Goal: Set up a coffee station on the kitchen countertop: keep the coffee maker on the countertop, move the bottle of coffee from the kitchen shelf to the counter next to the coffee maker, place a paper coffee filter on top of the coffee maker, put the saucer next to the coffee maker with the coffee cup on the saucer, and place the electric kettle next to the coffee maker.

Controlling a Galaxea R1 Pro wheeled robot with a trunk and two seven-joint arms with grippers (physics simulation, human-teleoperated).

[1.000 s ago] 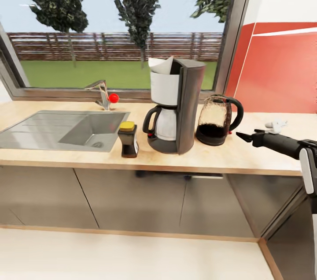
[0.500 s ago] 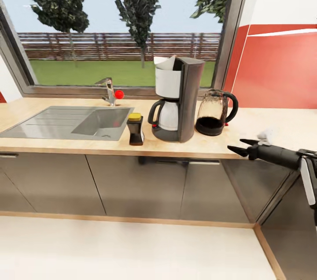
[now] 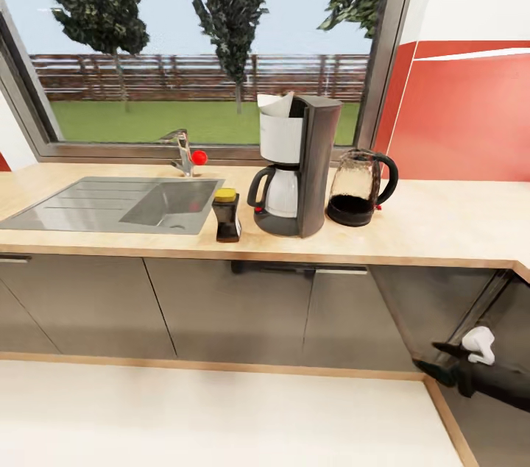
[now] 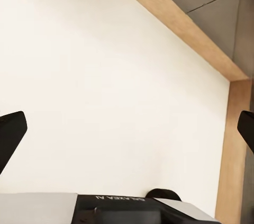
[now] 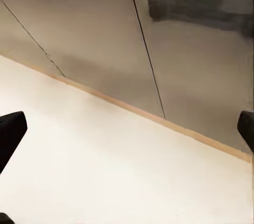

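1. The sink [image 3: 110, 206], a steel basin set into the kitchen countertop [image 3: 442, 232], lies well to the left of the coffee maker [image 3: 298, 165], with a tap [image 3: 179, 151] bearing a red knob behind it.
2. The bottle of coffee [image 3: 227, 215] stands upright on the worktop just left of the coffee maker, near the sink's right end (yellow cap up).
3. The coffee maker stands upright on the worktop before the window [image 3: 206, 48]; the paper coffee filter [image 3: 275, 104] sits on top of it, its pointed edge rising above the pale basket.
4. The electric kettle [image 3: 358, 187] stands just right of the coffee maker, handle turned away from it.
5. The right gripper [image 3: 440, 359] hangs far below and to the right of the coffee maker, in front of the grey cabinet fronts [image 3: 221, 312] and over the pale floor [image 3: 184, 423]. A small white part of the gripper itself shows behind its fingers (which are empty). In the right wrist view the two fingertips [image 5: 10, 134] stand wide apart, with floor and cabinet fronts between them.
6. The left gripper [image 4: 127, 134] in its wrist view is spread wide too, over the floor and a wooden skirting strip [image 4: 233, 144].
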